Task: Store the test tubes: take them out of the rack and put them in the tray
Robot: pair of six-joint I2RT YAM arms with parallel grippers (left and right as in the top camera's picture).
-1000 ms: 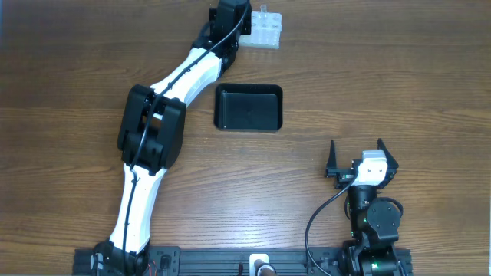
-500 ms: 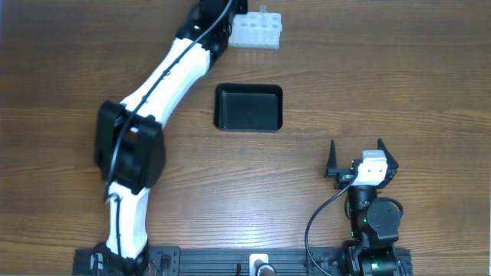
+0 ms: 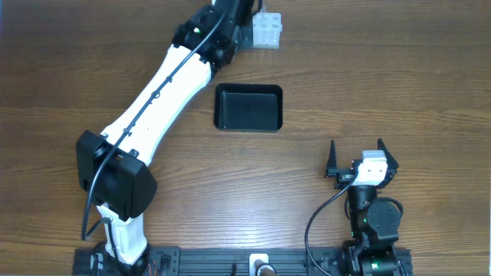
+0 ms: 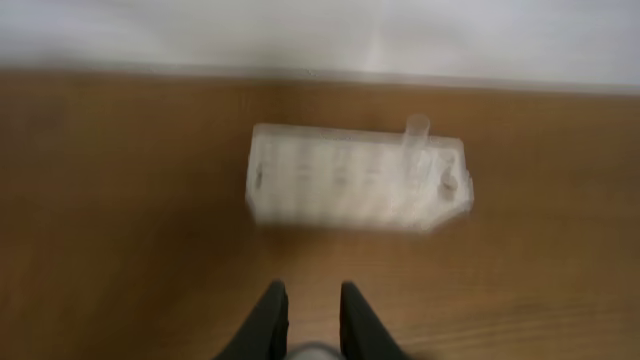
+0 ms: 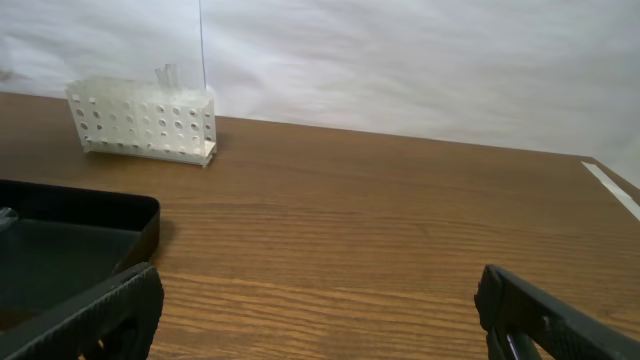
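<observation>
The left gripper (image 4: 305, 318) hovers with a test tube, its jaws only a narrow slit apart, just short of the rack (image 4: 340, 190), where another test tube (image 4: 416, 132) stands near an end. The tray (image 3: 248, 87) lies near the rack.

1. Top view: fixed overhead, looking straight down on the whole worktop (image 3: 383, 92).
2. Left wrist view: near, angled down at the rack (image 4: 355, 190).
3. Right wrist view: low, looking across the worktop; shares the rack and tray (image 5: 150, 225) with the top view.
</observation>
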